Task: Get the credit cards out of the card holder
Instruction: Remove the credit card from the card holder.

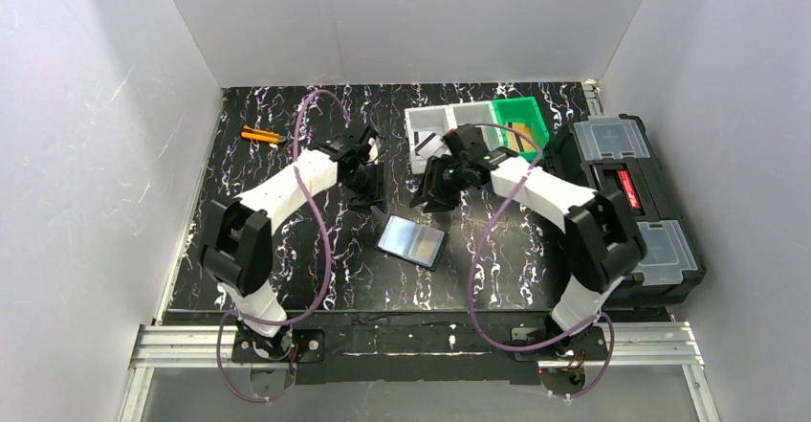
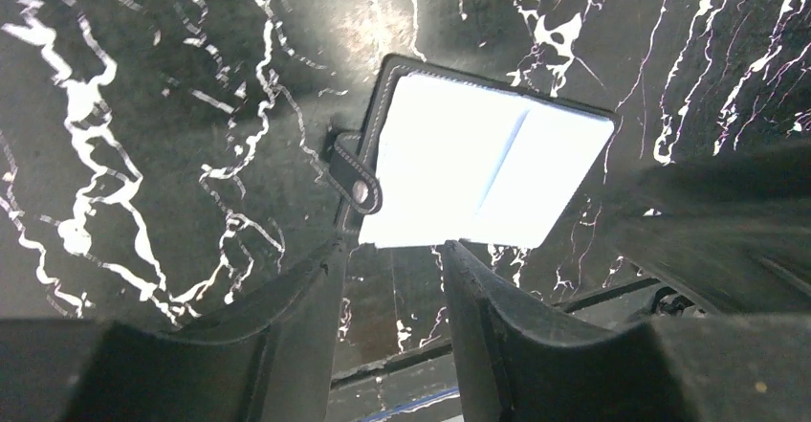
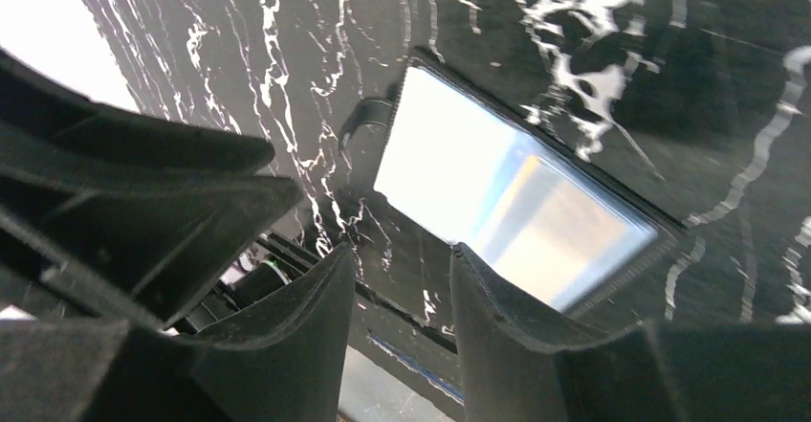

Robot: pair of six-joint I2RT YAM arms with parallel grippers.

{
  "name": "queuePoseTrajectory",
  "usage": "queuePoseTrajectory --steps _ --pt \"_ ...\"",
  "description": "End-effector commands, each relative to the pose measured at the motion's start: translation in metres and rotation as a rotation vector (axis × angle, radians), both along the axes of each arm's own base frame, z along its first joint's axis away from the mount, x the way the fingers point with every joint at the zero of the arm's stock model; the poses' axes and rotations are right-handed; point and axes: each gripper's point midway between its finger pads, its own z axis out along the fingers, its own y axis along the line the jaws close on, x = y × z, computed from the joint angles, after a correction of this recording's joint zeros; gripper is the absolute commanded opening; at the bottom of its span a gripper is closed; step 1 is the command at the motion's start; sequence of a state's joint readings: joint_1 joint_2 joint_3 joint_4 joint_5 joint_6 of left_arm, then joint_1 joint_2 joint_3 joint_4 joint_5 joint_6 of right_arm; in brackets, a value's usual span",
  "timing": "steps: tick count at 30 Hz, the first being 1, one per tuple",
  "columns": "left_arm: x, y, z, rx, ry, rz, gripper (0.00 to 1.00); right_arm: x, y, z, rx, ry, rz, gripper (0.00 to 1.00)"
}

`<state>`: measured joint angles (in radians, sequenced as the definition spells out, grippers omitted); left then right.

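Note:
The card holder (image 1: 413, 240) lies unfolded on the black marbled table, its glossy blue-grey inside facing up. It shows in the left wrist view (image 2: 478, 164) with its snap tab (image 2: 356, 175) to the left, and in the right wrist view (image 3: 507, 197). Glare covers the inside, so I cannot make out separate credit cards. My left gripper (image 1: 366, 188) (image 2: 394, 250) hovers behind the holder's left side, open, nothing between its fingers. My right gripper (image 1: 432, 192) (image 3: 404, 255) hovers behind the holder's right side, also open and empty. Neither touches the holder.
A white compartment tray (image 1: 445, 125) and a green bin (image 1: 521, 121) stand at the back right. A large black toolbox (image 1: 631, 202) with clear lids fills the right edge. A small orange object (image 1: 260, 136) lies at the back left. White walls enclose the table.

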<state>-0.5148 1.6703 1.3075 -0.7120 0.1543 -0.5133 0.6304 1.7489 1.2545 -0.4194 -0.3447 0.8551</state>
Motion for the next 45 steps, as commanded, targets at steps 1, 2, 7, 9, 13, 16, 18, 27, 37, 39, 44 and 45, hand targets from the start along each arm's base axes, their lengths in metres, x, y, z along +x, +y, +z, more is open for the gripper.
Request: queuePoseTrajectory --steps 1,2,7,9,13,16,18,27,37,39,44,45 --pt "-0.001 -0.027 0.007 -0.031 -0.012 -0.128 0.41 -0.011 -0.034 -0.01 -0.073 -0.015 -0.055 0.49" --pt "-0.001 -0.033 0.005 -0.031 -0.009 -0.145 0.41 -0.016 -0.038 -0.015 -0.078 -0.008 -0.061 0.49" --pt "-0.011 -0.057 -0.017 -0.019 0.031 -0.211 0.37 -0.036 -0.051 -0.034 -0.082 0.028 -0.088 0.49" --pt "-0.015 -0.066 -0.026 -0.043 0.049 -0.228 0.34 -0.04 -0.053 -0.04 -0.084 0.039 -0.087 0.49" --pt "-0.021 -0.078 -0.041 -0.088 0.083 -0.239 0.31 -0.042 -0.055 -0.051 -0.1 0.056 -0.086 0.48" --pt "-0.024 -0.082 -0.049 -0.109 0.097 -0.235 0.27 -0.041 -0.055 -0.058 -0.109 0.07 -0.087 0.46" --pt "-0.027 -0.087 -0.052 -0.129 0.106 -0.232 0.27 -0.04 -0.054 -0.062 -0.116 0.078 -0.086 0.45" --pt "-0.036 -0.084 -0.062 -0.008 0.062 -0.277 0.39 -0.034 -0.068 -0.076 -0.181 0.089 -0.109 0.42" --pt "-0.042 -0.087 -0.07 0.138 0.002 -0.327 0.49 -0.025 -0.07 -0.081 -0.14 0.101 -0.115 0.26" --pt "-0.042 -0.09 -0.07 0.144 -0.004 -0.334 0.5 -0.022 -0.072 -0.079 -0.138 0.098 -0.122 0.25" --pt "-0.041 -0.094 -0.065 0.159 -0.032 -0.342 0.56 -0.017 -0.077 -0.072 -0.121 0.087 -0.142 0.25" --pt "-0.041 -0.095 -0.065 0.161 -0.035 -0.344 0.56 -0.017 -0.078 -0.07 -0.117 0.082 -0.145 0.25"
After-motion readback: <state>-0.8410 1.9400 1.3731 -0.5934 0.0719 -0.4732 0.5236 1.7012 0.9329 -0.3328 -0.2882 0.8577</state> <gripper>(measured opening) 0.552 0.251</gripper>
